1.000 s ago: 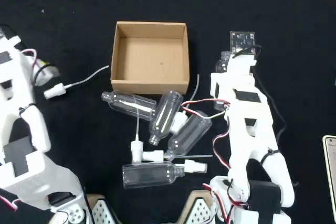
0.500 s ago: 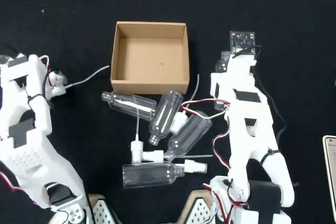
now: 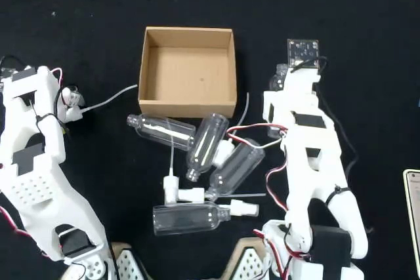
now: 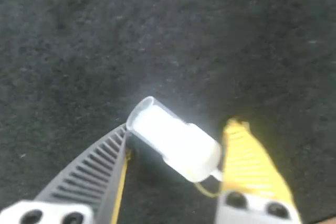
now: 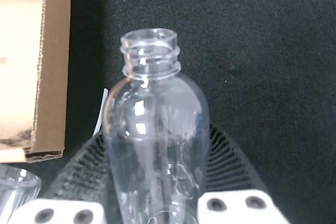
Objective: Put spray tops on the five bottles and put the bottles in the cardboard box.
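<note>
My left gripper [image 3: 67, 104] is at the table's left, left of the cardboard box [image 3: 188, 104]. Its fingers touch both sides of a white spray top [image 4: 176, 142], whose thin tube [image 3: 111, 96] trails toward the box. To the right of the box, my right gripper [image 5: 155, 136] is shut on a clear bottle [image 5: 152, 103] with a bare neck. Several more clear bottles [image 3: 207, 141] lie in a heap in front of the box. Loose spray tops [image 3: 172, 187] lie among them.
The box is open and nothing is inside it. A flat white object [image 3: 413, 195] lies at the right edge. Bare black cloth stretches behind the box and to the far right.
The left arm has swung in from the left edge onto the spray top, and the top has barely shifted. The right arm and its bottle have not moved.
</note>
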You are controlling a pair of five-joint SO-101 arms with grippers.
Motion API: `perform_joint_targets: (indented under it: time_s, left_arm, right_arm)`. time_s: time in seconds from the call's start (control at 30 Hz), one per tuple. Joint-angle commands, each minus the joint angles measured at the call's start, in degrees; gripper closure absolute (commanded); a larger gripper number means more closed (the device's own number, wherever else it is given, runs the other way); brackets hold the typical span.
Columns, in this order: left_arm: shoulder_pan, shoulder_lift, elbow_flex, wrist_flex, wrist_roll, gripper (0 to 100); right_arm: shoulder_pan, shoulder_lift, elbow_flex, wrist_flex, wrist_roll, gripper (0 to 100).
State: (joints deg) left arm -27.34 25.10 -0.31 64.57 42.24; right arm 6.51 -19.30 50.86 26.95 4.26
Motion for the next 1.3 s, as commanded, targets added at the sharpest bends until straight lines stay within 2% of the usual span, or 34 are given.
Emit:
perform_joint_targets:
  time_s: [0.0, 0.07, 0.17, 0.27, 0.33, 0.5, 0.6, 0.73, 0.9, 1.13, 1.27]
  left_arm:
    - [-0.9, 0.0, -2.9, -0.1, 0.4, 89]
    - [-0.9, -0.2, -3.4, 2.0, 0.3, 93]
    - [-1.3, -0.6, -4.7, 4.4, -0.3, 93]
    - [-2.4, 0.0, -9.7, 8.6, -8.6, 93]
    - [-2.9, 0.1, -12.5, 10.5, -19.5, 93]
    - [-2.3, 0.1, -14.0, 14.2, -57.8, 93]
    - [-2.2, 0.4, -13.5, 17.1, -70.8, 93]
    - [-2.3, 3.6, -14.2, 17.8, -72.4, 90]
    - [-2.6, 9.6, -18.3, 17.8, -66.8, 74]
    - [-3.0, 13.5, -25.8, 18.8, -70.1, 80]
    - [-2.4, 14.0, -26.2, 23.4, -74.5, 80]
  right_arm:
    - [1.5, -0.1, -0.3, -1.3, -0.3, 92.8]
    - [1.5, -0.1, -0.3, -1.3, -0.3, 92.8]
    - [1.5, -0.1, -0.3, -1.3, -0.3, 92.8]
    - [1.5, -0.1, -0.3, -1.3, -0.3, 92.8]
    - [1.5, -0.1, -0.3, -1.3, -0.3, 92.8]
    - [1.5, -0.1, -0.3, -1.3, -0.3, 92.8]
    - [1.5, -0.1, -0.3, -1.3, -0.3, 92.8]
    - [1.5, -0.1, -0.3, -1.3, -0.3, 92.8]
    - [1.5, -0.1, -0.2, -1.3, -0.3, 92.8]
    - [1.5, -0.1, -0.2, -1.2, -0.3, 92.8]
    - [1.5, -0.1, -0.2, -1.2, -0.3, 92.8]
